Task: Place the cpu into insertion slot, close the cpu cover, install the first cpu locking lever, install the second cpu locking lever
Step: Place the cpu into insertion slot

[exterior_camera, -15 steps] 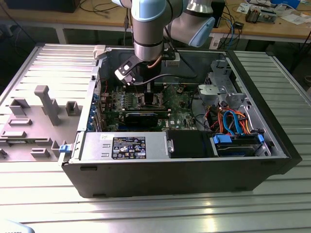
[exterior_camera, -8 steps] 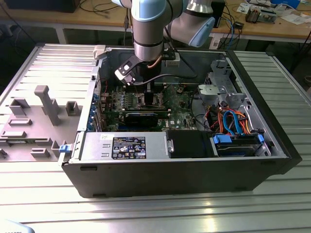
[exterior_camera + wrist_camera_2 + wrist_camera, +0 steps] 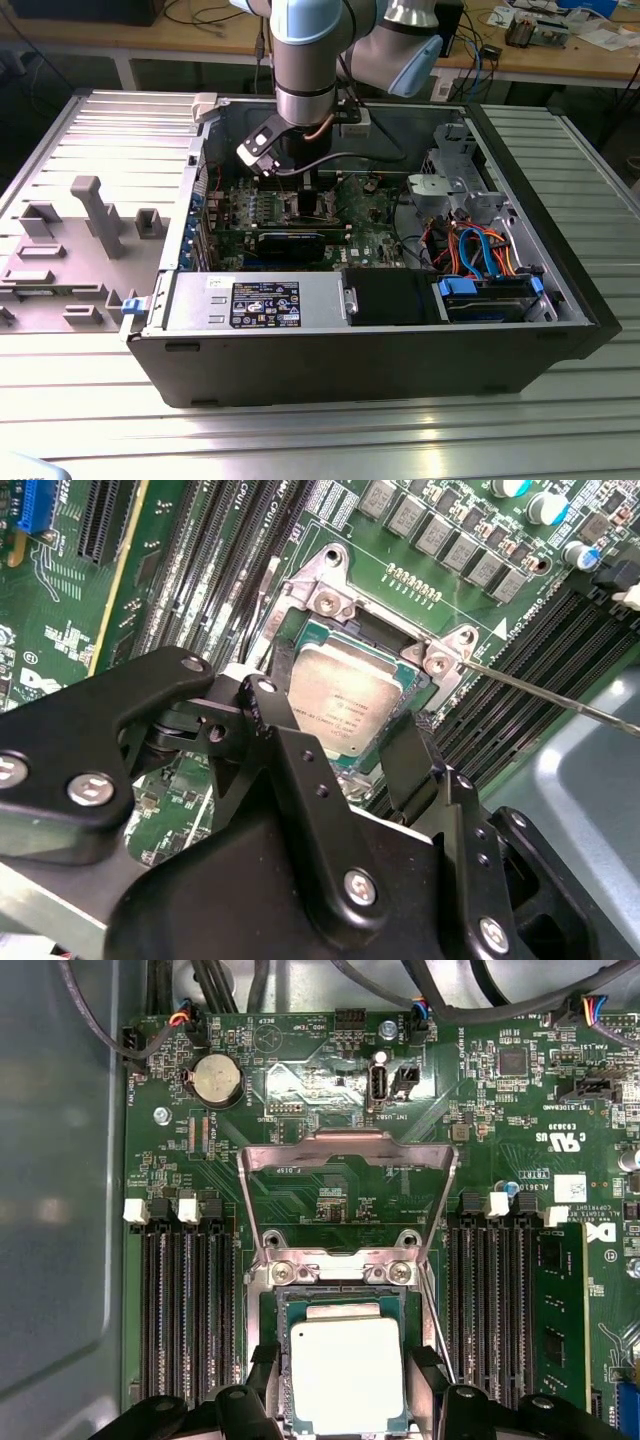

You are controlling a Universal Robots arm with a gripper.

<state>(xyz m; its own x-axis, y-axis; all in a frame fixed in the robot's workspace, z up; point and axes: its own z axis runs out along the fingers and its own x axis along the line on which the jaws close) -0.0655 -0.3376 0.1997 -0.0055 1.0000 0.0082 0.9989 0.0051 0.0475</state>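
The cpu (image 3: 347,1372) (image 3: 345,702), a flat square chip with a dull silver top, lies level in the insertion slot (image 3: 340,1272) (image 3: 330,602) on the green board. My gripper (image 3: 343,1375) (image 3: 345,715) is part open around the cpu, with one black finger (image 3: 263,1365) beside each of two opposite edges. The cpu cover (image 3: 345,1146), a silver frame with a square window, stands swung up off the socket. A thin locking lever (image 3: 560,696) juts out unlatched beside the socket. In the exterior view the gripper (image 3: 298,178) reaches down into the case and hides the socket.
Long black memory slots (image 3: 185,1300) (image 3: 490,1300) flank the socket on both sides. The open computer case (image 3: 370,350) holds a black graphics card (image 3: 290,243), drive bays and bundled cables (image 3: 480,250). A grey fixture tray (image 3: 80,240) lies at the exterior view's left.
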